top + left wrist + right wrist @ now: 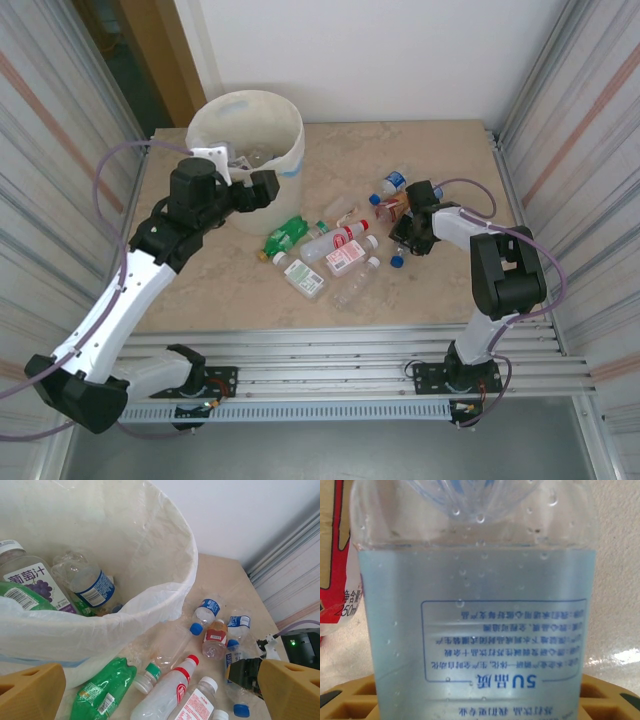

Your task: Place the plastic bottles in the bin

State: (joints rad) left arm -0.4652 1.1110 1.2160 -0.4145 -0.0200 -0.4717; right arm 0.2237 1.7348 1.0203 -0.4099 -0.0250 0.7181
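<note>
The cream bin (290, 130) stands at the back left, its bag-lined rim (165, 587) close under my left wrist. Inside lie several plastic bottles, one with a grape label (31, 578) and one with a blue label (91, 587). My left gripper (263, 186) hovers beside the bin, open and empty (160, 700). Several more plastic bottles lie mid-table: a green one (286, 234) (102, 690), a white red-capped one (335, 240) (167, 690), a brown one (216, 637). My right gripper (408, 240) (477, 700) is shut on a clear blue-capped bottle (477, 615) (238, 697) lying on the table.
Striped curtains close in the left and right sides. A slatted metal rail (350, 355) runs along the near edge, by the arm bases. A red-and-cream label (335, 555) of a neighbouring bottle lies just left of the held one.
</note>
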